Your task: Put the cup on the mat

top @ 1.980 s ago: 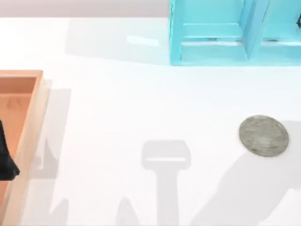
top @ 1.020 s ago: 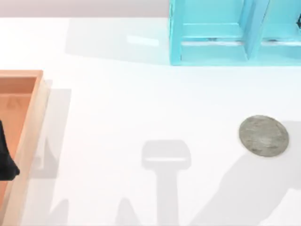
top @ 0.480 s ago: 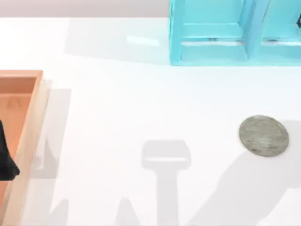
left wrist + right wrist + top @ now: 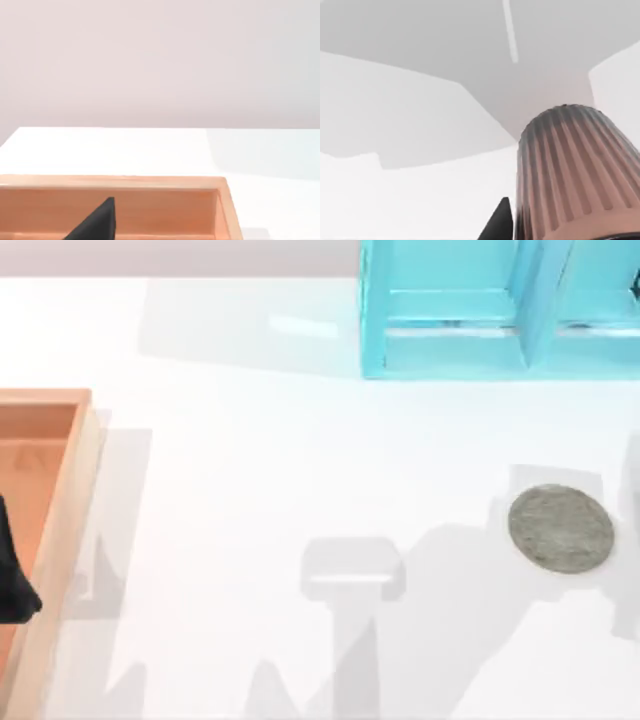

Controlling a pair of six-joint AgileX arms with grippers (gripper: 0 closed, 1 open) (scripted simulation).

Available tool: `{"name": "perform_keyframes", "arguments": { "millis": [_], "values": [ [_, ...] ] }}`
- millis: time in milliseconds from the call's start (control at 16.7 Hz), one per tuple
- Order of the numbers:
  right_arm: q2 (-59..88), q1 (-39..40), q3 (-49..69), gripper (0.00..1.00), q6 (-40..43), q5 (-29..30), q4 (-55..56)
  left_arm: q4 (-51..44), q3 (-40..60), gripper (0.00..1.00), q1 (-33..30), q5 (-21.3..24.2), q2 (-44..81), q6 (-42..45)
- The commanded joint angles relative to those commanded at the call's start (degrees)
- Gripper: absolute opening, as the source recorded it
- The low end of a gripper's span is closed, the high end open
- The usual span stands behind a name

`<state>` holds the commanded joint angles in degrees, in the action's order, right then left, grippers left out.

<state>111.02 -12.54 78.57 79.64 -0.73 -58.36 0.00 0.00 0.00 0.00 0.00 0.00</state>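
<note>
Now my right gripper (image 4: 512, 231) clenching cup (image 4: 575, 170), carrying toward mat (image 4: 561, 528); new shadows gathering around mat, so placement nearing. Left gripper (image 4: 95, 225) idling over tray (image 4: 62, 520), fingers unclear.

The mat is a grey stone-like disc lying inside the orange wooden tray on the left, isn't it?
Not quite. The mat is a grey stone-like disc, but the top view shows it lying on the bare white table at the right, well apart from the orange wooden tray.

matte black pointed fingertip (image 4: 97, 222)
</note>
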Motion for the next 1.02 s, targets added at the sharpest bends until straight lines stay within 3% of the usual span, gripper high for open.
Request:
{"name": "perform_keyframes", "arguments": {
  "millis": [660, 840, 1020],
  "values": [
    [4.88, 16.68, 12.22, 0.00, -69.13, -1.98, -12.40, 0.00, 0.00, 1.00, 0.00, 0.00, 0.00, 0.00],
    [4.52, 20.26, 15.05, 0.00, -81.95, -2.13, -13.95, 0.00, 0.00, 1.00, 0.00, 0.00, 0.00, 0.00],
    [3.97, 22.61, 17.07, 0.00, -89.34, -2.09, -14.69, 0.00, 0.00, 1.00, 0.00, 0.00, 0.00, 0.00]
  ]
}}
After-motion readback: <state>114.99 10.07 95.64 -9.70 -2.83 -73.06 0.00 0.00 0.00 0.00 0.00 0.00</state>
